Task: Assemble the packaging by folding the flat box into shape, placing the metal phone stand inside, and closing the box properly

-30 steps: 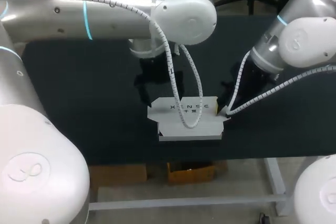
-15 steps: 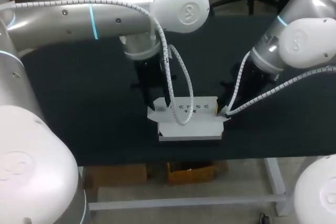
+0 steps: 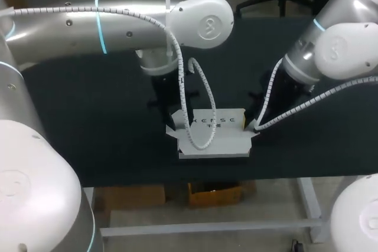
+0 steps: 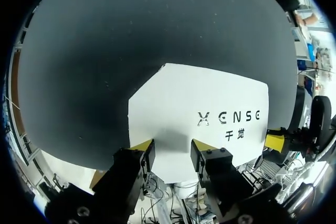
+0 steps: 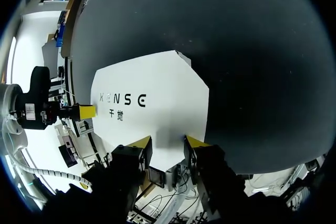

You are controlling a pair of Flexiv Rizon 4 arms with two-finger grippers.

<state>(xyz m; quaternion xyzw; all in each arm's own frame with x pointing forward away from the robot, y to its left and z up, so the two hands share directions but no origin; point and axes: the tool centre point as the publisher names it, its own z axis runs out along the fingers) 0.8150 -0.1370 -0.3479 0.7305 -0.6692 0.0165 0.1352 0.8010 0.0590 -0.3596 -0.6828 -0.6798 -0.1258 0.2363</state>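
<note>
Left gripper [image 4: 172,153] has shifted in to the left end of the box [image 3: 214,135]. Box unmoved, mid desk [image 3: 88,122], by near edge. Right gripper [image 5: 167,144] at right end. Both part shut. Folding likely next.

In the head view, the white box [image 3: 227,140] was partly covered by a coiled cable [image 3: 210,107]; the yellow tip of the left tool [image 4: 172,153] was hidden there.

The box [image 3: 227,137] is lying flat in the lower middle of the frame, near the front edge of the table [image 3: 88,122]. It is showing a white face with black print, with small flaps jutting out at both sides.
</note>
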